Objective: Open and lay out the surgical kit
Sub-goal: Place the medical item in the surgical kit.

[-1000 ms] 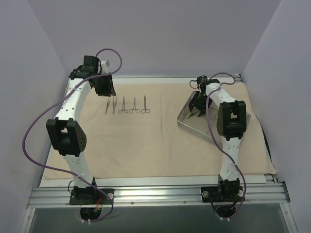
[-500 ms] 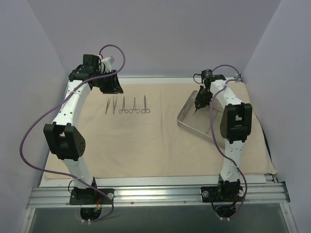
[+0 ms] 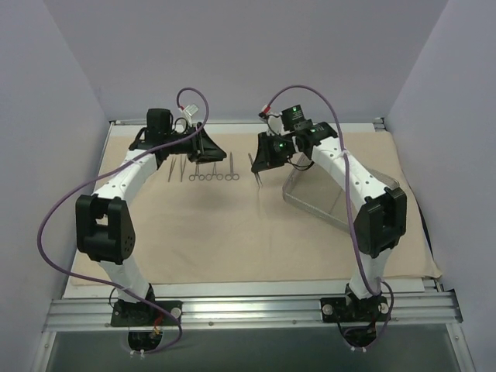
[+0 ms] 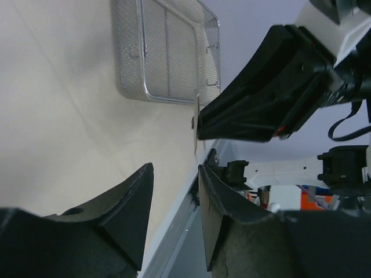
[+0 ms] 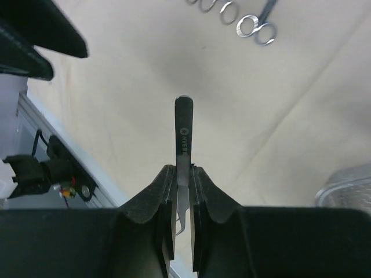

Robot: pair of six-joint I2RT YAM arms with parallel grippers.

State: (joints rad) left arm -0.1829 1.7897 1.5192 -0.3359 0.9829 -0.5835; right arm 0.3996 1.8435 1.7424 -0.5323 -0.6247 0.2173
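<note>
- The tweezers (image 5: 183, 133) are pinched between the closed fingers of the right gripper (image 5: 183, 171). Only the right wrist view shows this grip plainly, with the rounded end of the tweezers standing out past the fingertips and small lettering on the blade.
- In the top view the same tweezers (image 3: 256, 174) are only a thin sliver hanging just left of the tray (image 3: 306, 205), above the cloth.
- The left wrist view alone shows that the tray (image 4: 168, 58) has fine mesh walls and floor on a wire frame. From above it looks pale and translucent.
- Nothing is visible inside the tray in either view.
- The beige cloth wrap (image 3: 232, 232) lies open as a flat sheet under the tray and covers most of the table, with soft creases.
- A row of instruments (image 3: 213, 174) lies on the cloth well to the left of the tray, side by side. There are five, and three have ring handles (image 5: 255, 26).
- The left gripper (image 3: 211, 149) hangs over that row, on the side nearer the tray. Its fingers (image 4: 130, 202) stand apart with nothing between them.
</note>
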